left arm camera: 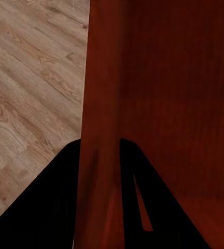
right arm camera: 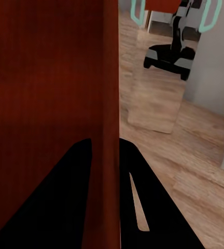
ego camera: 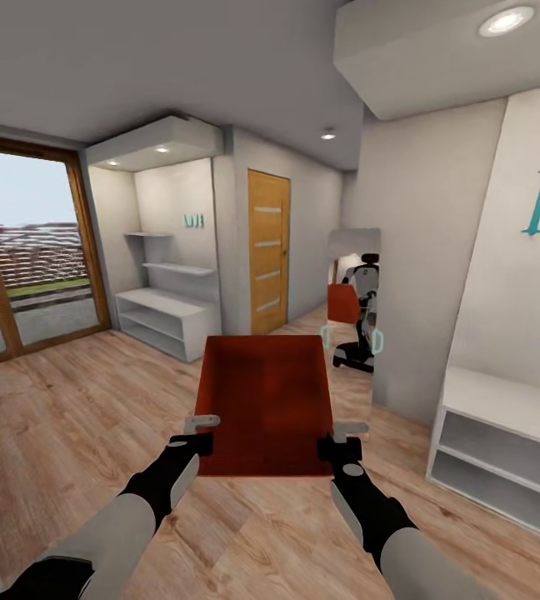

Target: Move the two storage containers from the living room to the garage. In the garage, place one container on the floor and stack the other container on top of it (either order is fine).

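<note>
Head view looks over a hallway with a light wood plank floor [ego camera: 70, 408]. Taking the orange door [ego camera: 268, 250] at the far end as landmark: a glazed patio door [ego camera: 20, 267] stands well off to its left, a white shelf unit [ego camera: 166, 321] sits just beside it on that same side, a tall wall mirror [ego camera: 352, 333] hangs near it on the right, and a low white bench shelf [ego camera: 503, 450] lies nearer the robot, further right again.

Between the robot and that door, one storage container [ego camera: 263, 404] is carried clear of the planks, open top facing the camera, roughly level. The left gripper [ego camera: 202, 427] is clamped over its left wall and the right gripper [ego camera: 345, 433] over its right wall. In each wrist view a dark finger sits on either side of the red wall, left [left arm camera: 99, 155] and right [right arm camera: 106, 145].

My reading: this is transit, with the garage not yet in sight. Doing it well means keeping both pinches firm and the arms evenly spaced, steering the base slowly so the bin clears the mirror wall and bench, and avoiding tilt.
</note>
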`<state>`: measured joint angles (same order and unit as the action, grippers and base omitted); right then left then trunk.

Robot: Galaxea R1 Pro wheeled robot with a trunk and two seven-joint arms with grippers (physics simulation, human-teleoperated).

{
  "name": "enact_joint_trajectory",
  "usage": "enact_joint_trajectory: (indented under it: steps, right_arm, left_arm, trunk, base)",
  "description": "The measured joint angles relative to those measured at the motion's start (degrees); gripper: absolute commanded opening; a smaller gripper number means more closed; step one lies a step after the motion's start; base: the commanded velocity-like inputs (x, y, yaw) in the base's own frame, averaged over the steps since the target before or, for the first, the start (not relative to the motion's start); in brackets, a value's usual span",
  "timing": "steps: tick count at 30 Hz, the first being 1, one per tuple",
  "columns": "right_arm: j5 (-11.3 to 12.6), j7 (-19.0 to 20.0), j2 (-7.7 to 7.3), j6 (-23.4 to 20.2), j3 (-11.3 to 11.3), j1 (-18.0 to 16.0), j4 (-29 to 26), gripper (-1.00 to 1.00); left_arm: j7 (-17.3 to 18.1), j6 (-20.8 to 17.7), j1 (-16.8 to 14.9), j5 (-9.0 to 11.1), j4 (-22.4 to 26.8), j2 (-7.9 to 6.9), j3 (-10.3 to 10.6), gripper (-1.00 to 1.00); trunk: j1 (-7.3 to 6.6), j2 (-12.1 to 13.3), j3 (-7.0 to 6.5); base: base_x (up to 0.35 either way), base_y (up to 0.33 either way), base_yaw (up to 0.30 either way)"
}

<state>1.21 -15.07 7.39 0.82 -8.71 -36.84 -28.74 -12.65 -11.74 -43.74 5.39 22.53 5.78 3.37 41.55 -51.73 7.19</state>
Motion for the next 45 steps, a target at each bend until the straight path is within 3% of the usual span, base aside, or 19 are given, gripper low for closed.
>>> enact_joint_trajectory:
  steps: [38, 45]
  right_arm:
    - [0.1, -0.2, 0.09, 0.1, -0.2, 0.0, 0.0, -1.0]
    - [0.1, -0.1, 0.03, 0.3, -0.1, 0.0, 0.1, -1.0]
  left_arm:
    - [0.2, 0.1, 0.0, 0.0, 0.0, -0.14, 0.0, -1.0]
    - [0.1, 0.4, 0.0, 0.0, 0.0, -0.05, 0.0, -1.0]
  trunk:
    - [0.0, 0.0, 0.0]
    - [0.0, 0.0, 0.0]
  base:
    - [0.322, 0.0, 0.0]
    - [0.322, 0.0, 0.182]
